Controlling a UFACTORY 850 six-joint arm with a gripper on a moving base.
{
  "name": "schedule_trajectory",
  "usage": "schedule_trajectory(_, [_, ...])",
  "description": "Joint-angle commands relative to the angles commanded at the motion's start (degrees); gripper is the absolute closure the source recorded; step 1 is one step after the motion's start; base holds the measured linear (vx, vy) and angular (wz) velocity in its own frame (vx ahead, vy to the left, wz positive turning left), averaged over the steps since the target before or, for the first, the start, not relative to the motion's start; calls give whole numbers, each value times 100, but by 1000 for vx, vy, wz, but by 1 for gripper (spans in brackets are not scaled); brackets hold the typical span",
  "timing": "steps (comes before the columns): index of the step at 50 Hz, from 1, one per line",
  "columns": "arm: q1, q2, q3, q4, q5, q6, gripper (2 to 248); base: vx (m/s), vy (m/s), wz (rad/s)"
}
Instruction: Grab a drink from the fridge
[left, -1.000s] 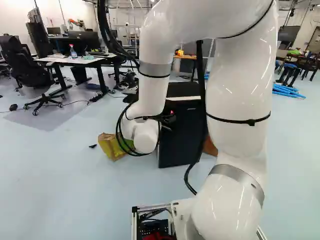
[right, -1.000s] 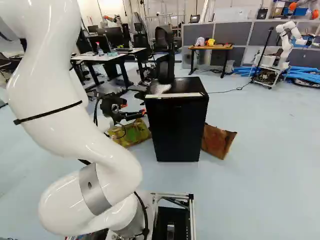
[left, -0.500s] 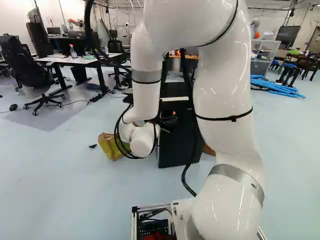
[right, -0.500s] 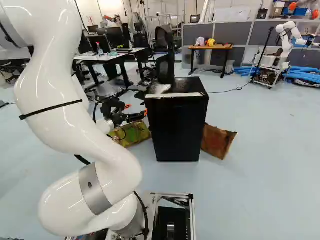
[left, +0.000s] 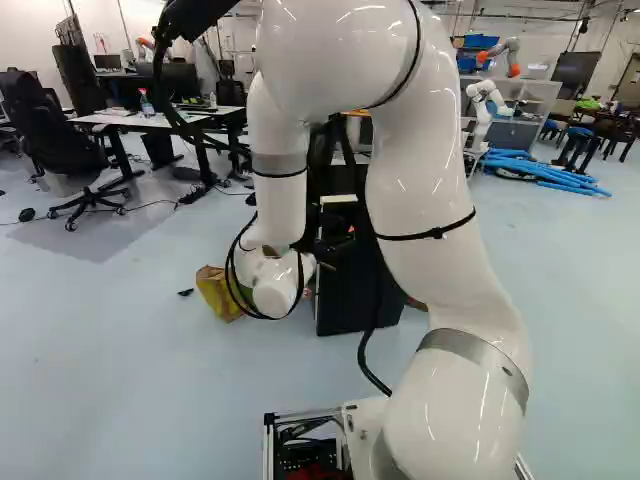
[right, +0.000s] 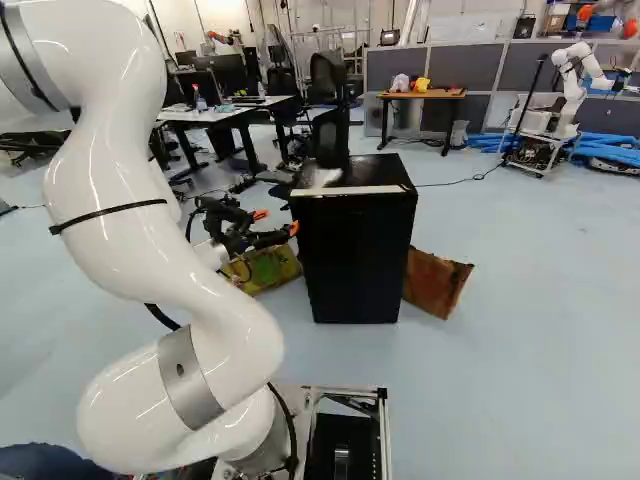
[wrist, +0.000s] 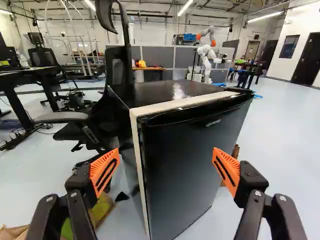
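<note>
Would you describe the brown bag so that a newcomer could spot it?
In the right base view, find the black fridge. Just right of it sits a tilted brown bag. Its brown sets it apart from the yellow-green bag at the fridge's left.

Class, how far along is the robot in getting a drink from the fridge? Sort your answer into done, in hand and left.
Done: reaching the fridge, apparently; the end effector is near its front edge. In hand: probably lining up with the door, fingers open and holding nothing. Left: the door looks shut, so opening it and grabbing a drink remain.
</note>
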Motion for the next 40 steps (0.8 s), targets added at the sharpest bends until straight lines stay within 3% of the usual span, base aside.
schedule_trajectory(26, [-135,-222,-420,633,0,0,3,0,0,0])
schedule_trajectory(40, [-244,-352,-673,686,0,0,3,0,0,0])
